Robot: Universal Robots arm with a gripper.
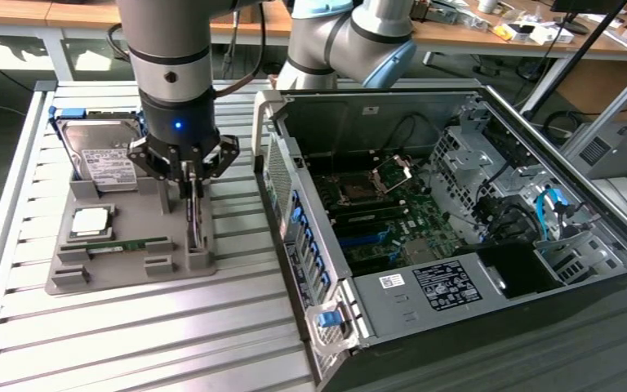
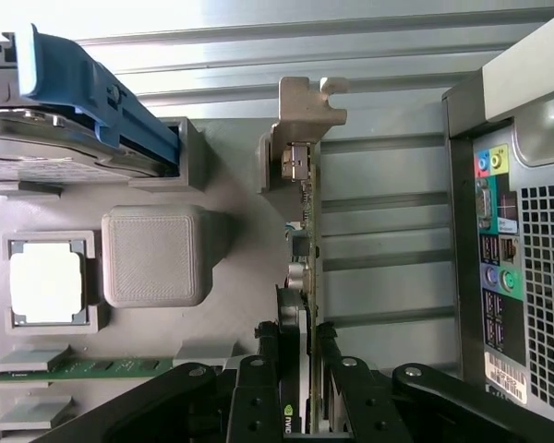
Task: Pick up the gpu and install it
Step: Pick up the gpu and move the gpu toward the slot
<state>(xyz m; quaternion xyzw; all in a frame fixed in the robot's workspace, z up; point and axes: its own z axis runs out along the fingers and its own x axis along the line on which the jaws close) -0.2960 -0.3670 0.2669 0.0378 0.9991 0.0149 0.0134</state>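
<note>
On the exterior view's left, a grey tray [image 1: 107, 282] is seen on the slatted table [image 1: 128, 347]. A hard drive [image 1: 101, 155] and a green RAM stick [image 1: 128, 244] are laid in it. At the tray's right side the gpu [image 1: 192, 219] stands on its edge in slotted posts, with its silver bracket [image 2: 307, 106] at one end. The gripper [image 1: 189, 186] hangs directly over it, and its fingers [image 2: 258, 388] are clenched on the card's two flat faces. The card is judged not yet lifted. For this step a straight upward pull is advised, so that the card is not tilted or jammed in the posts. Just beside the tray, on the right, the open computer case [image 1: 455, 204] is found.
</note>
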